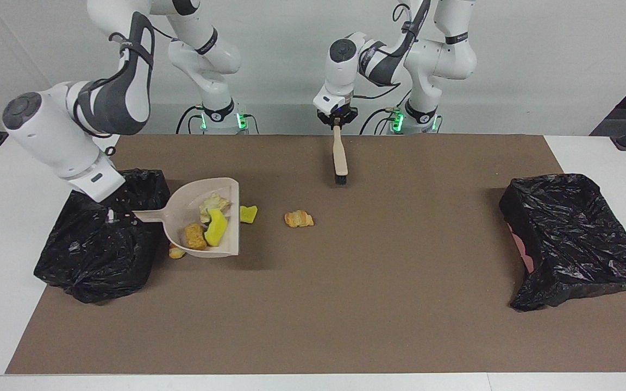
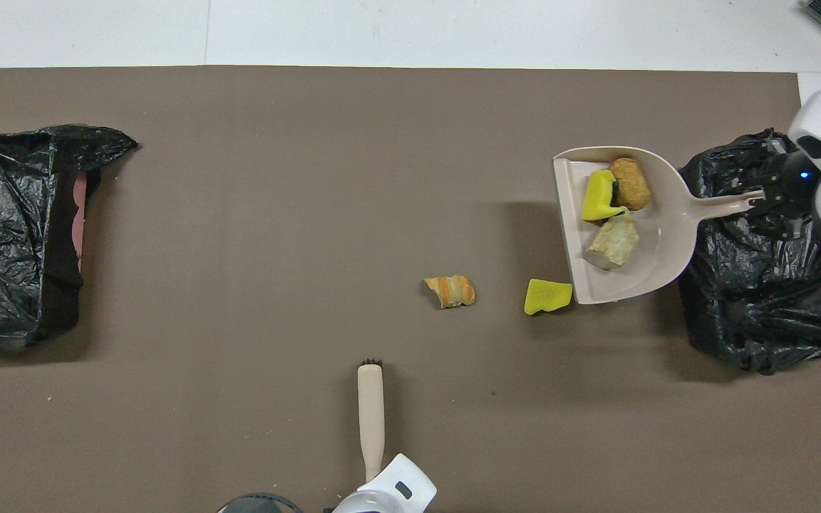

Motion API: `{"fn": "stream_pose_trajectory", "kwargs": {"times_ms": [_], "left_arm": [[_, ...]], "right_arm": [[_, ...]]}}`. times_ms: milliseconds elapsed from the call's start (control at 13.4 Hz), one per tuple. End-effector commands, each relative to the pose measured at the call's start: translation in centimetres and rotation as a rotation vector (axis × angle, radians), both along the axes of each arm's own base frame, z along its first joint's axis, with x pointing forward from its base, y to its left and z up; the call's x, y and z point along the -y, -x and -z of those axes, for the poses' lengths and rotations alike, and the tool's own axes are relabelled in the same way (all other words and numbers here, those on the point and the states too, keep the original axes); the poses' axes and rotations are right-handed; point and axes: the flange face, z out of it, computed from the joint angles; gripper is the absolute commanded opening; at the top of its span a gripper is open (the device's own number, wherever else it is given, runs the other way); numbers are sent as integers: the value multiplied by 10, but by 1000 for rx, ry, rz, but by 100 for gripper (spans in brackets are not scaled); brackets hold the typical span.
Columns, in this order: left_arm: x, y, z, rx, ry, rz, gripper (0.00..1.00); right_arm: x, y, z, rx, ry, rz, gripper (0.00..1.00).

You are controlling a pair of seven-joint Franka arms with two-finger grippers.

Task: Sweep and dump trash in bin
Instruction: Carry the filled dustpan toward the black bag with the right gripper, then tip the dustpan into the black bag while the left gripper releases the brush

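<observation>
Facing view: a beige dustpan (image 1: 204,217) is held by its handle in the right gripper (image 1: 111,216), clamped shut on it over a black bin bag (image 1: 95,244). Three trash pieces (image 1: 210,222) are carried in the pan; a yellow sponge chunk (image 1: 248,213) and a striped bread piece (image 1: 298,219) lie on the brown mat (image 1: 345,298). A brush (image 1: 339,157) is gripped by the left gripper (image 1: 337,120).

Overhead view: the brush's bristles (image 2: 370,364) are seen pointing away from the robots. A second bin bag (image 2: 11,235) is seen at the left arm's end.

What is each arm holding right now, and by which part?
Left end effector holds the brush by its handle end. Right end effector holds the dustpan by its handle tip.
</observation>
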Motion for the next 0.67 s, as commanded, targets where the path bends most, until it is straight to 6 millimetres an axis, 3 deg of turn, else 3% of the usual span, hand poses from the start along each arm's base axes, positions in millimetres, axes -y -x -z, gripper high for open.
{"fn": "stream_pose_trajectory", "kwargs": {"times_ms": [0, 223, 446, 521, 595], "left_arm": [[0, 3, 10, -14, 13, -24, 0], [-1, 4, 13, -27, 23, -30, 0], [-1, 4, 22, -49, 14, -29, 0], [-1, 3, 21, -49, 15, -32, 9], [-1, 2, 21, -50, 16, -28, 26]], "right_arm": [[56, 15, -13, 12, 25, -4, 0], [123, 32, -22, 25, 104, 75, 0], [168, 43, -36, 69, 171, 142, 0], [173, 43, -41, 84, 210, 144, 0], [177, 43, -44, 89, 256, 142, 0]]}}
